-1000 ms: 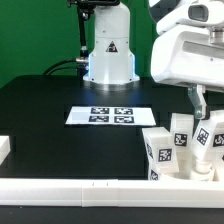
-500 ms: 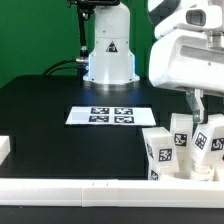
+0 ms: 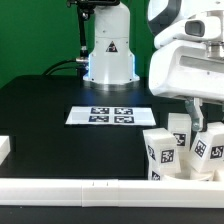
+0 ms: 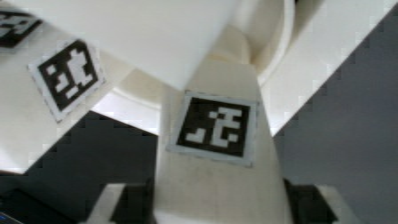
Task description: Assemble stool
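Note:
My gripper hangs at the exterior view's right, shut on a chunky white stool leg that carries a black-and-white tag. In the wrist view that leg runs straight out from between the fingers, its far end against the curved white seat. Two more tagged legs stand close beside it. One of them shows in the wrist view. In the exterior view the seat is hidden behind the legs and the front rail.
The marker board lies mid-table on the black surface. The arm's white base stands behind it. A long white rail runs along the front edge, and a small white block sits at the exterior view's left.
The hand has shifted a little down, with the leg still in it. The jaws have stayed shut.

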{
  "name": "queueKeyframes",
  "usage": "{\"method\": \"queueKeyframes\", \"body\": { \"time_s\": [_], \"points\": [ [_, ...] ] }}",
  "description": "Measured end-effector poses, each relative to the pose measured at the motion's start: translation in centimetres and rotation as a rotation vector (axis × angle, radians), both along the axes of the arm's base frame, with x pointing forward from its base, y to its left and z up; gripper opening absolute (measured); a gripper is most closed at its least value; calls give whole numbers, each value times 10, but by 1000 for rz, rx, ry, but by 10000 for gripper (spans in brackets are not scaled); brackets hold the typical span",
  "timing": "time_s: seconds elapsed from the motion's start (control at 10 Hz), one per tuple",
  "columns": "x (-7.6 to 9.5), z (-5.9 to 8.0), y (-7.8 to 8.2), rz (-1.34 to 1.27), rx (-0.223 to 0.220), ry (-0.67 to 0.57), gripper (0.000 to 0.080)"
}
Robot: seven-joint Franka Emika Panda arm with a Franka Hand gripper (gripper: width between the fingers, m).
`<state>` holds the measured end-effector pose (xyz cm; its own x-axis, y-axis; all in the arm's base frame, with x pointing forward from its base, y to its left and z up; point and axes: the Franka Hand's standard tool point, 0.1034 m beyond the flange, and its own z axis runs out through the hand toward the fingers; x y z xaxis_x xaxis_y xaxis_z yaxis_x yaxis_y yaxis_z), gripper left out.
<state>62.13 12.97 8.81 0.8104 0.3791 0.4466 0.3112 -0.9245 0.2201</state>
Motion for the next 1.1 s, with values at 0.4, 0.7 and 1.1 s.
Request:
{"method": "queueKeyframes", "body": {
  "time_s": [0.4,0.7,1.1],
  "points": [
    [3,5,-1,-34,-6,61,541],
    [16,30,10,-186,39,302,644],
    [22,38,9,-239,33,445,648]
  ]
}}
